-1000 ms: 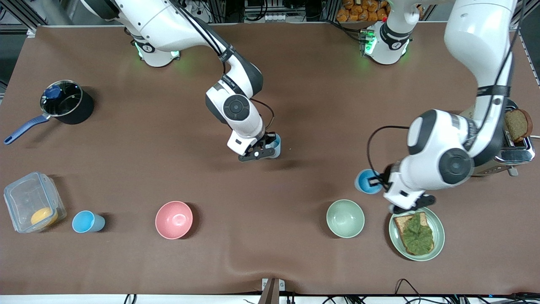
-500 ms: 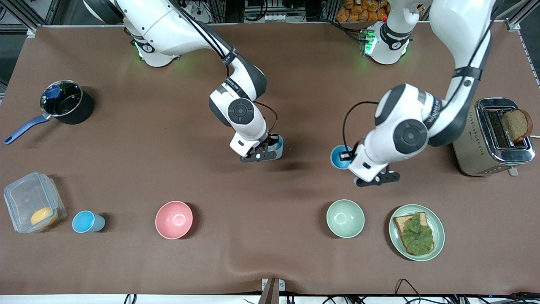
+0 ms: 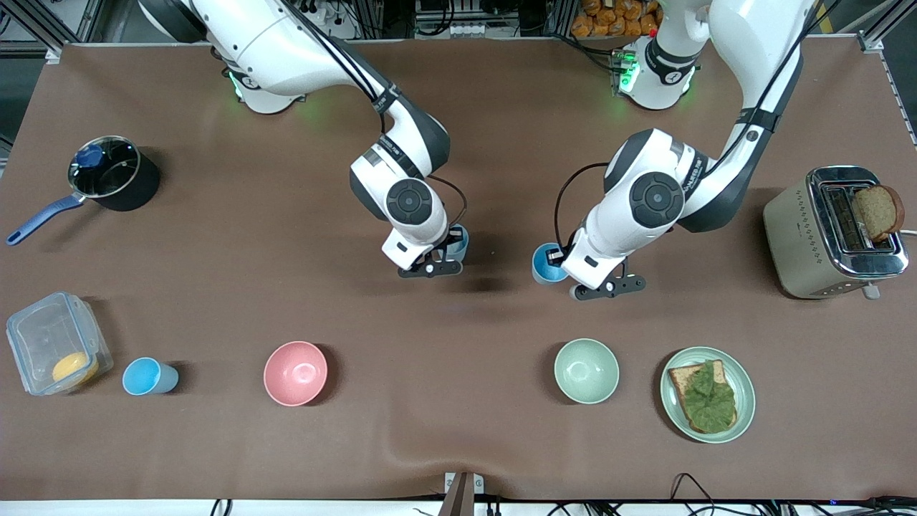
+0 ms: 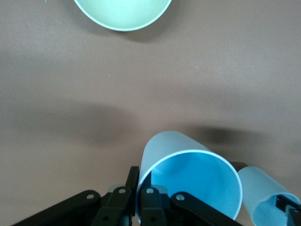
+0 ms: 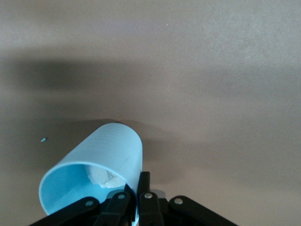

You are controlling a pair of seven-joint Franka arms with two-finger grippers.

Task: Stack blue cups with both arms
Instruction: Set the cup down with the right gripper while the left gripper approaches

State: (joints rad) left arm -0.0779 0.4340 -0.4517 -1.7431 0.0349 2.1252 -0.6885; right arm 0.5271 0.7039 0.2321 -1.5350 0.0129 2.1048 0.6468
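Observation:
My right gripper (image 3: 447, 252) is shut on the rim of a light-blue cup (image 3: 458, 242) over the middle of the table. In the right wrist view the fingers (image 5: 143, 184) pinch the wall of this cup (image 5: 101, 153), and a white crumpled bit lies inside it. My left gripper (image 3: 563, 268) is shut on the rim of a second blue cup (image 3: 547, 264), beside the first, toward the left arm's end. The left wrist view shows this cup (image 4: 188, 174) pinched at the rim, with the right arm's cup (image 4: 263, 195) close by. A third blue cup (image 3: 147, 376) stands near the plastic box.
A pink bowl (image 3: 295, 373) and a pale green bowl (image 3: 586, 370) stand nearer the front camera. A plate with toast and greens (image 3: 707, 394), a toaster (image 3: 834, 233), a black saucepan (image 3: 113, 173) and a clear plastic box (image 3: 54, 342) ring the table's ends.
My left gripper has carried its blue cup from beside the toast plate toward the table's middle, close to the right arm's cup. The right gripper has barely shifted.

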